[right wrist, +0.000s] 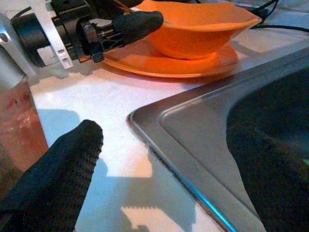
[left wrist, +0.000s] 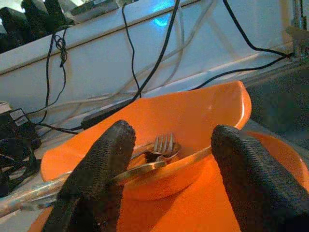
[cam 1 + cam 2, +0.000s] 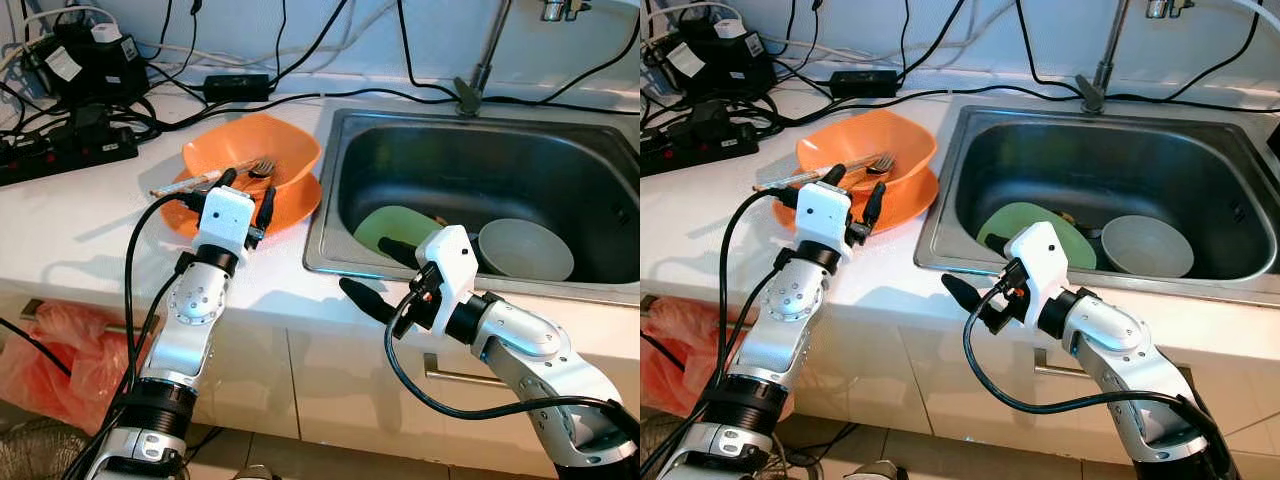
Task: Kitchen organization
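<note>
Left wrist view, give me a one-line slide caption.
Open left gripper faces an orange bowl holding a fork, stacked on an orange plate.

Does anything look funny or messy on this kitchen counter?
Yes. A tangle of black cables and a power strip lie on the counter at the far left, an odd spot for them. Also, the fork and chopsticks stick out over the rim of the orange bowl.
</note>
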Robot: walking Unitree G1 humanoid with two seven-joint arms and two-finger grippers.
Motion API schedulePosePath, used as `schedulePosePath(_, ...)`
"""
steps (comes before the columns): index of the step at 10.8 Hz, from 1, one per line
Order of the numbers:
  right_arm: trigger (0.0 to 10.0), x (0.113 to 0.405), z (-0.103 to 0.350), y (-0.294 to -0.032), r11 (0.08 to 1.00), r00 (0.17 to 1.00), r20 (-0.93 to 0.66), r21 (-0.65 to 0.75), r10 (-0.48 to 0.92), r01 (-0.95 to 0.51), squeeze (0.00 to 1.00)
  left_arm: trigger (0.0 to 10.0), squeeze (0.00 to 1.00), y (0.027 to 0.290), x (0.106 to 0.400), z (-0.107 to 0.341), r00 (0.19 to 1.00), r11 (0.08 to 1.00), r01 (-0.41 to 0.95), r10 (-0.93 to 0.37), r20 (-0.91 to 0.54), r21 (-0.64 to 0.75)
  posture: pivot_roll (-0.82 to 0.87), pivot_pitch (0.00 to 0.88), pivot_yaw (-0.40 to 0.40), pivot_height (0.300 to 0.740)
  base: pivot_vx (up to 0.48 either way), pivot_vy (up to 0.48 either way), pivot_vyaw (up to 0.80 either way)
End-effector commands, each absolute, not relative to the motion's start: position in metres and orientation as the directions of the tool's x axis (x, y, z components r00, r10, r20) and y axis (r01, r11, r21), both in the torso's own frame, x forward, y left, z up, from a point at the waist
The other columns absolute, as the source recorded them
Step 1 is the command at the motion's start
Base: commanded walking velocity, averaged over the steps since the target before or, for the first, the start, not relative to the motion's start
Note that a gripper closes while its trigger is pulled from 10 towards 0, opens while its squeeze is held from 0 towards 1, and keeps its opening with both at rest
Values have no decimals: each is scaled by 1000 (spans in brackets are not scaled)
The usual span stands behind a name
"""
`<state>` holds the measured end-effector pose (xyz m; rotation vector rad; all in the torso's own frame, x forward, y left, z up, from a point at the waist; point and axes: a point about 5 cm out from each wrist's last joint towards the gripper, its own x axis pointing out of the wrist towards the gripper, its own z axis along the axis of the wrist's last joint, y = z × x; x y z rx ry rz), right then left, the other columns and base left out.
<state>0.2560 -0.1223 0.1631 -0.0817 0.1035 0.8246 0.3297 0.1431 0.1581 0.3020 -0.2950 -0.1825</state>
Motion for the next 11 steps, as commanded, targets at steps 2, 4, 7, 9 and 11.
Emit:
schedulePosePath(2, 10000, 255, 164, -121, 671, 670, -126, -43, 731, -740, 0, 0, 0, 137, 330, 168, 926, 942, 153, -243, 290, 300, 80, 40, 53, 740, 0, 0, 0)
schedulePosePath(4, 10000, 255, 164, -121, 670, 670, -126, -43, 732, -741, 0, 0, 0, 136, 330, 167, 926, 942, 160, -247, 287, 294, 80, 38, 54, 740, 0, 0, 0)
schedulePosePath(7, 10000, 255, 162, -121, 671, 670, -131, -41, 731, -740, 0, 0, 0, 135, 330, 167, 926, 943, 169, -251, 283, 286, 79, 38, 56, 740, 0, 0, 0)
schedulePosePath(9, 10000, 254, 162, -120, 672, 670, -132, -39, 730, -740, 0, 0, 0, 134, 331, 169, 923, 942, 177, -259, 285, 284, 80, 39, 58, 740, 0, 0, 0)
schedulePosePath(11, 10000, 254, 161, -120, 672, 670, -132, -39, 730, -740, 0, 0, 0, 136, 331, 170, 924, 944, 175, -256, 284, 280, 83, 39, 57, 740, 0, 0, 0)
